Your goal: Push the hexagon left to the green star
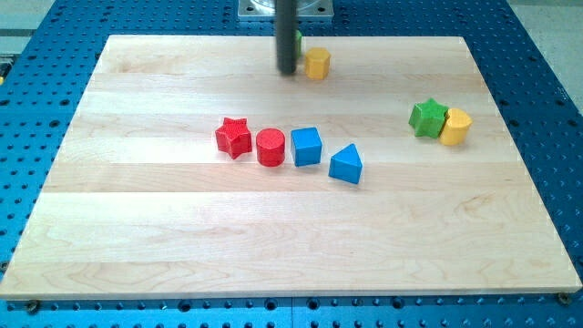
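Observation:
A yellow hexagon [317, 64] sits near the view's top, at the middle of the wooden board [182, 237]. My tip [288, 72] is just to the left of it, close to touching it. A green block [298, 42] peeks out behind the rod, mostly hidden. The green star [427, 117] lies at the view's right, touching a yellow heart-shaped block [455, 127] on its right side.
A row of blocks lies in the board's middle: a red star [234, 138], a red cylinder [271, 147], a blue cube [306, 146] and a blue triangle [346, 165]. A blue perforated table [547, 109] surrounds the board.

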